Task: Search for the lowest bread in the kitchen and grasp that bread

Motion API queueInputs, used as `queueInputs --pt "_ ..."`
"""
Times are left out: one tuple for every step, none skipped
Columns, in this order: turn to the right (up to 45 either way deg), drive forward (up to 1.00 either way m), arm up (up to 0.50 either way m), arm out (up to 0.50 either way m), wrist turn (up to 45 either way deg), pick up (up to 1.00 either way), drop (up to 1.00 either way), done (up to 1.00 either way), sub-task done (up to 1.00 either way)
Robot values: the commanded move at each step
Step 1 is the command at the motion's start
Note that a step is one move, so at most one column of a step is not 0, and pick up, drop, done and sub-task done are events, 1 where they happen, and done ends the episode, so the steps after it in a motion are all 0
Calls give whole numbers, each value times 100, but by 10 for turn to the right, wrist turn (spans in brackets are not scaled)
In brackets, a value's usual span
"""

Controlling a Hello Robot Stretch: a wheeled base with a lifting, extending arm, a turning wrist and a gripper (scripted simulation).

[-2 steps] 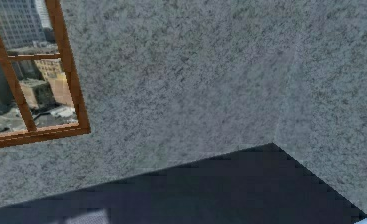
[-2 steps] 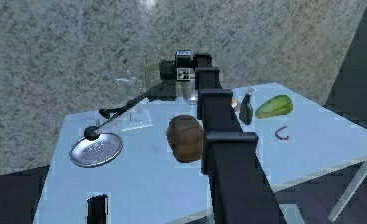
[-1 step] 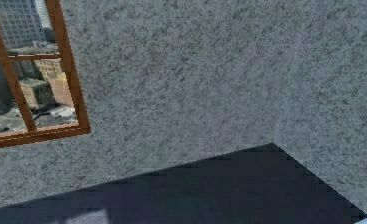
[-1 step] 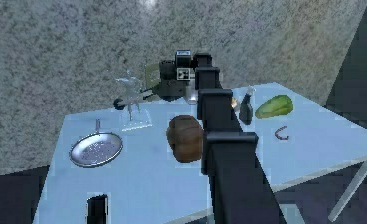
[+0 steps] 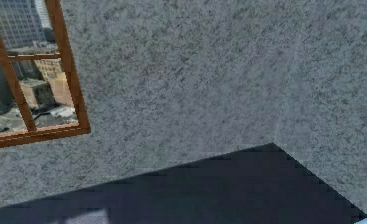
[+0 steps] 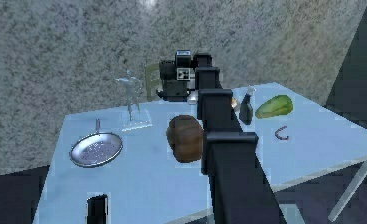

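In the arm side view a brown rounded loaf of bread (image 6: 184, 137) lies near the middle of a pale blue table (image 6: 311, 150), just left of the dark arm bar (image 6: 231, 165). The arm reaches out past the loaf. At its far end sits the gripper (image 6: 171, 80), left of two white marked squares, near the table's far edge. Things stand on the table around and behind the gripper, so I cannot tell whether it holds anything.
A round grey pan (image 6: 96, 149), a clear wiry object (image 6: 131, 100), a dark bottle (image 6: 247, 107), a green item (image 6: 274, 105), a small curved thing (image 6: 282, 133) and a black flat object (image 6: 96, 209) share the table. The forward view has a wood-framed window (image 5: 36, 75), a speckled wall and dark floor (image 5: 231, 190).
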Motion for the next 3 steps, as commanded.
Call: queueInputs --pt "0 0 -26 0 0 0 0 0 0" --pt "0 0 0 0 0 100 0 0 0" --pt "0 0 10 0 0 0 0 0 0"
